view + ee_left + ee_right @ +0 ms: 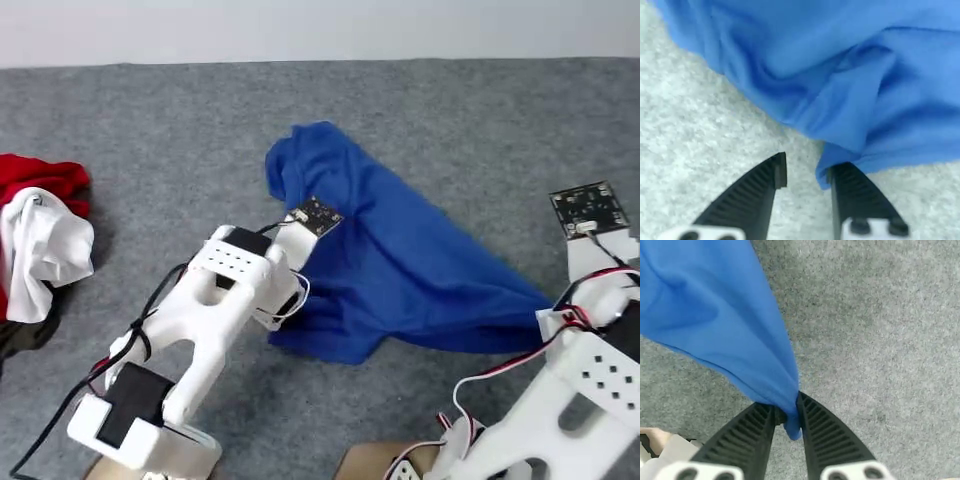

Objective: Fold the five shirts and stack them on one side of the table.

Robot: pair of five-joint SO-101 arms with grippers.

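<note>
Blue shirt (400, 260) on counter (150, 130): right gripper (786, 407) jaws clamped on a corner; left gripper (807, 167) jaws apart, perhaps touching hem.

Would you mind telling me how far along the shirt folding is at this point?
Nothing looks folded or stacked yet. In hand: the blue shirt lies rumpled, the right hand shut on one corner, the left hand open at its edge. Left: fold it, then the red shirt, white shirt and a dark garment heaped at one side.
</note>
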